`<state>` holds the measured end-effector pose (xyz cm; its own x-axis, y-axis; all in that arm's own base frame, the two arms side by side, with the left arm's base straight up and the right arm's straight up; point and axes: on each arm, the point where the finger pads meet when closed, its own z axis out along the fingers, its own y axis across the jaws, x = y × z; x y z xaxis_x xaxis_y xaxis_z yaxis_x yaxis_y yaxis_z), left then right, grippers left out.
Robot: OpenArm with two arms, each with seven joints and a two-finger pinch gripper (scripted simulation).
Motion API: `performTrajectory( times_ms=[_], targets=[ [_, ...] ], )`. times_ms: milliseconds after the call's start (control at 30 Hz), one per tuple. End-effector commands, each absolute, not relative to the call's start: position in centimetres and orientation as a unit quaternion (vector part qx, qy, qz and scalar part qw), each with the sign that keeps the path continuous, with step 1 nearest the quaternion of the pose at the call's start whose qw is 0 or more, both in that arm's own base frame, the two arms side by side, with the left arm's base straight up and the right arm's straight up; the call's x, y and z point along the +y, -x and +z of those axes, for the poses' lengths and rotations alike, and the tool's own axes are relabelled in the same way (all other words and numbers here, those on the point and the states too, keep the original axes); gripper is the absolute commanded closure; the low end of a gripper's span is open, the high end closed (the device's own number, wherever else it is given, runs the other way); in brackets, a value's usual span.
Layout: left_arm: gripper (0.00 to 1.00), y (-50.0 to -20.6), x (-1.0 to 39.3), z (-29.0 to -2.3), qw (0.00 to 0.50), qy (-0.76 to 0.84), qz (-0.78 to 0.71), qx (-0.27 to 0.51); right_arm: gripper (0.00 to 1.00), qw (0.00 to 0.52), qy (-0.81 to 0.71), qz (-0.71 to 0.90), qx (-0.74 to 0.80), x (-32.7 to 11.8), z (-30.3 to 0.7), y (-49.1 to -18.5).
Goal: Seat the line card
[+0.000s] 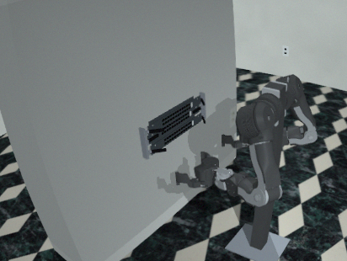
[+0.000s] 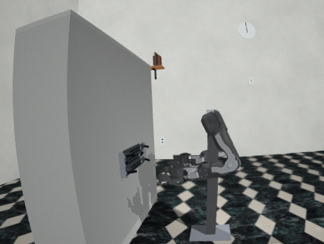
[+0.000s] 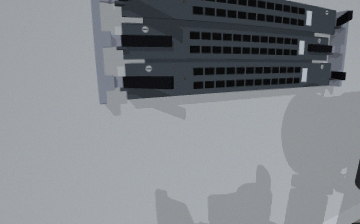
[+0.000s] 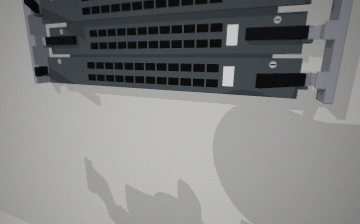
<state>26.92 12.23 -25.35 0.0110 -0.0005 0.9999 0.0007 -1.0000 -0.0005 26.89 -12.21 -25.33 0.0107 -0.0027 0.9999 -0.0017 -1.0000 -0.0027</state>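
A checkered floor point(image 1: 191, 229) point(image 2: 271, 201) of dark marbled and cream tiles runs up to pale, faintly mottled walls point(image 1: 261, 25) point(image 2: 196, 90), with a broad, matte gray panel point(image 1: 105, 84) point(image 2: 110, 98) point(image 3: 50, 150) point(image 4: 150, 135) standing upright before the robot.

The left gripper point(image 1: 185, 178) point(image 2: 160, 180) has its fingers wide apart with nothing between them, and the right gripper point(image 1: 229, 141) is likewise spread and unladen. Both are apart from the bottom line card point(image 1: 177, 135) point(image 2: 134, 168) point(image 3: 182, 91) point(image 4: 245, 89), which lies in the lowest slot of the card cage point(image 1: 144, 143) point(image 2: 123, 165) point(image 3: 98, 55) point(image 4: 334, 55). In the top view, the left gripper is lower than the card.

The card's left ejector lever point(image 1: 158, 150) point(image 2: 131, 171) point(image 3: 148, 82) point(image 4: 41, 71) and right ejector lever point(image 2: 146, 159) point(image 3: 338, 75) point(image 4: 281, 80) stand out from its faceplate. They are black, straight bars; the faceplate is dark slate, pierced by two rows of square holes, with a white rectangular label and slotted screws. Lavender-gray brackets flank the cage.

Both arms bend at the elbow, forearms reaching toward the panel from a dark post point(image 1: 262, 223) point(image 2: 211, 205) on a pale base plate point(image 1: 280, 242) point(image 2: 224, 235).
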Motion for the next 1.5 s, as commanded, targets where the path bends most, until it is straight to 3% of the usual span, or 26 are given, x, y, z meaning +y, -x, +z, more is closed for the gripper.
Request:
performTrajectory(
  times_ms=[0,533,1467],
  targets=[
    [0.0,-27.0,12.2,-25.0,0.0,0.707,-0.707,0.0,0.0,0.0,0.707,-0.707,0.0,-12.2,-25.0,-27.0],
    [0.0,-27.0,12.2,-25.0,0.0,0.707,-0.707,0.0,0.0,0.0,0.707,-0.707,0.0,-12.2,-25.0,-27.0],
    [0.0,-31.7,10.0,-20.6,0.0,0.707,-0.707,0.0,0.0,0.0,0.707,-0.707,0.0,-13.6,-20.6,-31.7]
  ],
)
